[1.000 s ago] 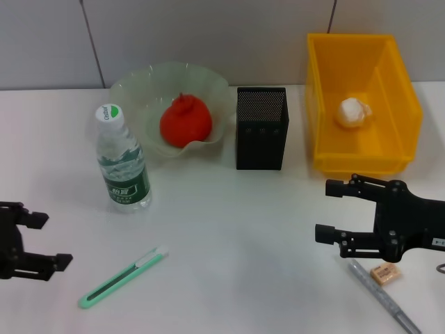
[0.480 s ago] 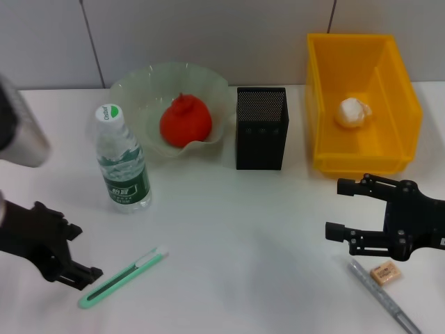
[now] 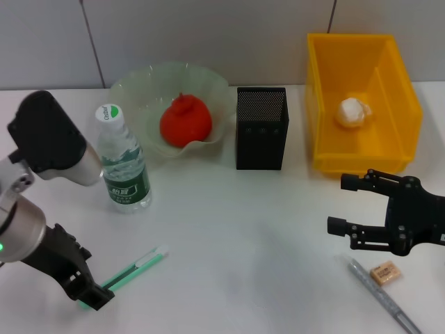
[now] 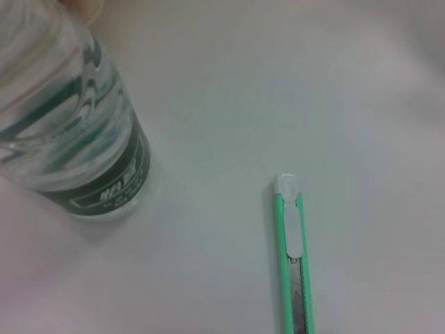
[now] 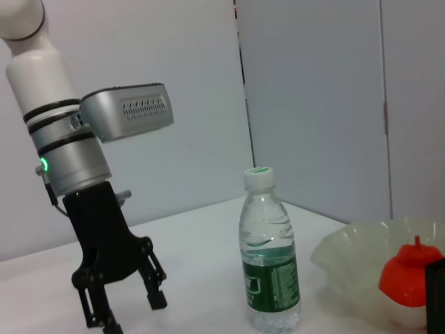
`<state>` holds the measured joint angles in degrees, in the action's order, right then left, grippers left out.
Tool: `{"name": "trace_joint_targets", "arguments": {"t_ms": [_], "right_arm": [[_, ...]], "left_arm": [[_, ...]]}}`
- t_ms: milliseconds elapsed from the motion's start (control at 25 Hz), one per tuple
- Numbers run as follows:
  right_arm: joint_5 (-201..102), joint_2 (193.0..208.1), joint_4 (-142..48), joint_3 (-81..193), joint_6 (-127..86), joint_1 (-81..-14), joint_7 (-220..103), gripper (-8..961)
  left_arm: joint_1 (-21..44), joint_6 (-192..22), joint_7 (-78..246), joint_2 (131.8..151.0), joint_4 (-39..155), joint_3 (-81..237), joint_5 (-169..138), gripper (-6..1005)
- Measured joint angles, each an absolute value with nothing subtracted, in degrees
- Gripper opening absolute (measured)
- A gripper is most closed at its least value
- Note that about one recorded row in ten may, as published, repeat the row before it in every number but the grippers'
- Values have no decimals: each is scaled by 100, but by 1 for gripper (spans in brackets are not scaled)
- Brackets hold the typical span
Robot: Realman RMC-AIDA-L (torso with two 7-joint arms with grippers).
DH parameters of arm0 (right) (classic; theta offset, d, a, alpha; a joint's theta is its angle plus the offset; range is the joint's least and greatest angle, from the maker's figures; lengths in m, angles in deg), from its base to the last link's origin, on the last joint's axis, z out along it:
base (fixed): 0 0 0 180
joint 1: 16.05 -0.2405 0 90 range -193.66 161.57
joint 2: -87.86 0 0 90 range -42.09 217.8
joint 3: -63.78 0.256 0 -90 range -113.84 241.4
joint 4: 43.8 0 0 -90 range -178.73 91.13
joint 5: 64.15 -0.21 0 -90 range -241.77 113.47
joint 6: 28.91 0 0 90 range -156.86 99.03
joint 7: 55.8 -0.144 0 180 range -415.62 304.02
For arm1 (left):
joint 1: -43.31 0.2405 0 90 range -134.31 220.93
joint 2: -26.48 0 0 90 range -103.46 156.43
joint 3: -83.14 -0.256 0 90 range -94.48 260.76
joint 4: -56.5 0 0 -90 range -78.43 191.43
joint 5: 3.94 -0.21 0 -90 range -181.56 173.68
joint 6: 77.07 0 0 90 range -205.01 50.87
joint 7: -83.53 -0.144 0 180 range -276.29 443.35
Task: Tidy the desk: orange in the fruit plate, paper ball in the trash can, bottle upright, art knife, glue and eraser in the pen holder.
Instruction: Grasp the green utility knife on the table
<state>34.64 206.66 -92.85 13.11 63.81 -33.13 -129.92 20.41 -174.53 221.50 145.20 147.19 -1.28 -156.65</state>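
Left gripper [image 3: 94,291] has swung down since a moment ago, fingers spread wide astride the near end of the art knife [image 3: 132,270] lying before the upright bottle [image 3: 124,161]. Right gripper [image 3: 344,203] hovers open, barely shifted, beside the eraser [image 3: 384,273].

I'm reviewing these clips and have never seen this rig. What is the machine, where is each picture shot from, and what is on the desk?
It is a two-armed robot with a camera on its head and one on each wrist. The head view looks down at the white desk. The left gripper, open and holding nothing, is down at the slim mint-green art knife, which the left wrist view shows close up. The right gripper, open and holding nothing, hovers near the tiny tan eraser. The red-orange orange sits in the pale-green wavy fruit plate. The crumpled white paper ball lies in the yellow trash can. The clear plastic bottle stands upright beside the black mesh pen holder.
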Motion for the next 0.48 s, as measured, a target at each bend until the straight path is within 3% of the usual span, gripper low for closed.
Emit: {"name": "trace_joint_targets", "arguments": {"t_ms": [480], "right_arm": [[3464,20668,-9001,1324,6215,-3410,-12789,837]], "left_arm": [[1858,-16852,22394,14522,14119,-755,-15884,779]]}}
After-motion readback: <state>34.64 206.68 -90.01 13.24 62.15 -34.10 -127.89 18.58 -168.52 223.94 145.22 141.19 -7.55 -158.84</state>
